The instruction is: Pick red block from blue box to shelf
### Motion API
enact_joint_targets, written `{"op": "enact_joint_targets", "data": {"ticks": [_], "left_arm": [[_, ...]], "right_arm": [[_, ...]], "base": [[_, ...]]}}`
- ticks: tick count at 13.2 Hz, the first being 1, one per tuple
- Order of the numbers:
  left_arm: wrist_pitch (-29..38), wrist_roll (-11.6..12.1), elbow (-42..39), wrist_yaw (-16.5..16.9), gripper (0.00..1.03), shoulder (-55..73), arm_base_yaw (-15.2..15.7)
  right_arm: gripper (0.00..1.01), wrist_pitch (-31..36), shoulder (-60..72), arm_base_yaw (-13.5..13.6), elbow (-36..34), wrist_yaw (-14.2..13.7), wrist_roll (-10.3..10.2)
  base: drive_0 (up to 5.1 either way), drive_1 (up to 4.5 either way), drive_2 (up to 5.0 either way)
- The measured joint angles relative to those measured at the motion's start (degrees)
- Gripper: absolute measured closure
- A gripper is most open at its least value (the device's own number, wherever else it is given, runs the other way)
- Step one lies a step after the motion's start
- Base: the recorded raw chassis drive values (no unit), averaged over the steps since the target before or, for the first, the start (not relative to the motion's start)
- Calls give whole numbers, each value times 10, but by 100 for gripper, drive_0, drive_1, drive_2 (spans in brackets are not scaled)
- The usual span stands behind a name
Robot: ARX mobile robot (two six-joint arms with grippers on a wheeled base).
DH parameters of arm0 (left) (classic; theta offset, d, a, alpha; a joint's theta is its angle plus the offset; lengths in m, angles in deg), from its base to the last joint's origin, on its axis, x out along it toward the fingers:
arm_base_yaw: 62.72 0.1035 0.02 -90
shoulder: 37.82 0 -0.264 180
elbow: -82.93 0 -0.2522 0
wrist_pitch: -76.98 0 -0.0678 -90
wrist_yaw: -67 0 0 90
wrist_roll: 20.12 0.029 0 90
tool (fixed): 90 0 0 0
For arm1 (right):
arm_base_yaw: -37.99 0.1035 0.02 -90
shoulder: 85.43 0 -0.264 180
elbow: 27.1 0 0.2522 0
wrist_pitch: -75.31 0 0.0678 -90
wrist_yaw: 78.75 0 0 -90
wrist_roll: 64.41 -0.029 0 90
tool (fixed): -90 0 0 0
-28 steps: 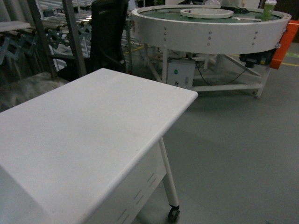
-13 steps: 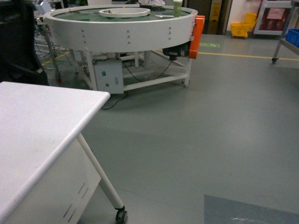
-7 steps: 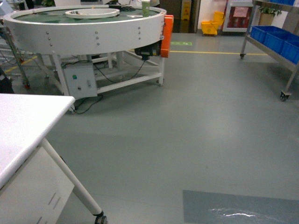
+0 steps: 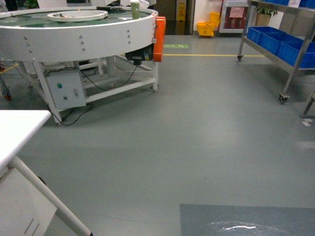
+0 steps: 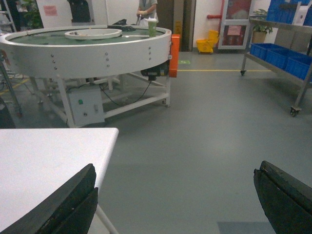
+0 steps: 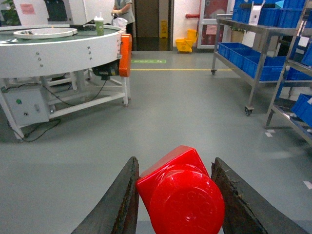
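Gripping the red block (image 6: 181,192), the right gripper (image 6: 174,204) has both dark fingers (image 6: 121,197) pressed on the brick's sides; round stud faces the right wrist camera; block is off the ground, above grey floor (image 6: 161,112), not in any bin; no light turquoise bin visible in any view.

Left gripper (image 5: 175,204) is spread wide with nothing between its fingers (image 5: 68,204); the two dark pads sit at the far bottom corners of the left wrist view; white table (image 5: 44,165) corner sits under the left pad.

Landmark: the round white conveyor table (image 4: 78,29); it stands far left in the head view; green cup (image 4: 135,9) on its top near the right rim; orange panel (image 4: 159,32) on its right end; grey control box (image 4: 66,93) beneath it with cables trailing on the floor; a person (image 5: 147,7) stands behind it, partly cut off; yellow mop bucket (image 4: 205,28) further back to its right, by a doorway.

Shelf (image 4: 283,46) is well to the right of the conveyor table; steel uprights on castors, dark blue crates (image 4: 275,42) on its tier; well apart from the red block; more blue crates on upper tiers in the right wrist view.
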Motion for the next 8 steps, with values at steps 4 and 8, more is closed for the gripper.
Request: {"op": "enact_joint_targets", "data": {"ticks": [4,8], "left_arm": [[2,0,0,1,5,0,0],[1,0,0,1,5,0,0]], "right_arm": [[64,2,0,0,0,0,0],[65,1,0,0,0,0,0]], "base": [[29,417,-358],[-11,389,-410]]}}
